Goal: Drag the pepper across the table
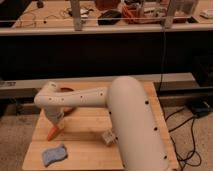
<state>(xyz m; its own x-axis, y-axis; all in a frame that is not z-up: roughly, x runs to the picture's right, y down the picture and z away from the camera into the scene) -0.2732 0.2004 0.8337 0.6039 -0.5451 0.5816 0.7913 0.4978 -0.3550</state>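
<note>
The pepper (52,133), a small orange tapered piece, lies on the left part of the pale wooden table (85,127). My gripper (55,123) hangs from the white arm and points down right over the pepper's upper end, which it hides. The pepper's tip sticks out below the gripper, toward the table's front left. The arm crosses the table from the lower right.
A blue sponge (54,154) lies near the front left corner. A round reddish-orange dish (66,90) is mostly hidden behind the arm at the back left. A small pale object (107,138) sits mid-table beside the arm. Cables lie on the floor at right.
</note>
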